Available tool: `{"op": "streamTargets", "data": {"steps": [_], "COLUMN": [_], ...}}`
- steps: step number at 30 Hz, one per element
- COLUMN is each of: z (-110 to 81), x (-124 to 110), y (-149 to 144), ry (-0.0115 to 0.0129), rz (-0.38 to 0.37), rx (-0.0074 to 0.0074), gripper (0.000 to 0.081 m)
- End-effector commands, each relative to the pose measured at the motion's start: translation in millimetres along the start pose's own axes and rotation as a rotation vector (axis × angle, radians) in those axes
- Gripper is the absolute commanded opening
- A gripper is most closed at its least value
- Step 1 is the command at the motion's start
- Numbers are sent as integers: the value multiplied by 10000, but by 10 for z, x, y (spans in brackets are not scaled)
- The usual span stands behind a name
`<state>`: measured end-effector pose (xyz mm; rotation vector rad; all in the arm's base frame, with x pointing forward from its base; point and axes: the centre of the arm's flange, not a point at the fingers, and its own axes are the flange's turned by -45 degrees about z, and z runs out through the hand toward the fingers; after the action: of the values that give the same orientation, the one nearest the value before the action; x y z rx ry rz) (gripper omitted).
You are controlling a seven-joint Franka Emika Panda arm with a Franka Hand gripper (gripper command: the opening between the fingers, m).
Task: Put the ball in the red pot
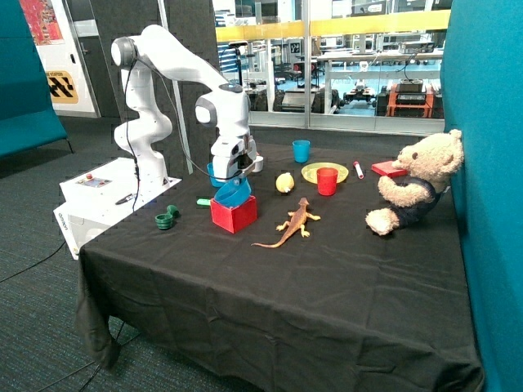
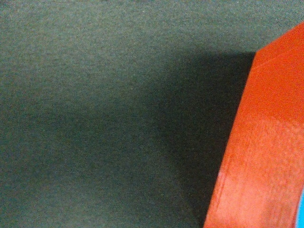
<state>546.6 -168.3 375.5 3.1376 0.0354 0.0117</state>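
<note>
Black table (image 1: 327, 278) — ball (image 1: 284, 182) apart from red pot (image 1: 233, 214); gripper (image 1: 231, 175) above it.

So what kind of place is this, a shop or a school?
Probably a robotics lab: a white robot arm is mounted by a black-clothed table of toys, and glass partitions behind show workbenches with equipment.

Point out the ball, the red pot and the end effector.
ball (image 1: 284, 182): outside view, its middle.
red pot (image 1: 233, 215): outside view, front wall.
end effector (image 1: 231, 175): outside view, tip above the red pot.

The white arm arches over from its base, wrist pointing down, end effector (image 1: 232, 181) held low.
</note>
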Motion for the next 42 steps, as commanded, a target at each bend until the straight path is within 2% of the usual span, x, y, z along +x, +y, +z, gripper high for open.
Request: {"op": "streamTargets", "data": {"steps": [1, 20, 22, 26, 29, 30, 33, 38, 42], "z": [-78, -485, -541, -655, -693, -693, -691, -651, -605], "x": [30, 56, 86, 158, 204, 208, 207, 147, 75], "y": [7, -230, -308, -612, -1115, -1216, -1362, -1767, -1951], "ry": [-74, -73, -72, -71, -69, -69, -69, -68, -68], "rz": [-83, -619, -937, -1351, -2231, -2247, -2402, -2965, -3053], "rx": [39, 41, 42, 44, 47, 47, 48, 50, 50], "gripper": [0, 0, 0, 0, 0, 0, 0, 0, 0]}}
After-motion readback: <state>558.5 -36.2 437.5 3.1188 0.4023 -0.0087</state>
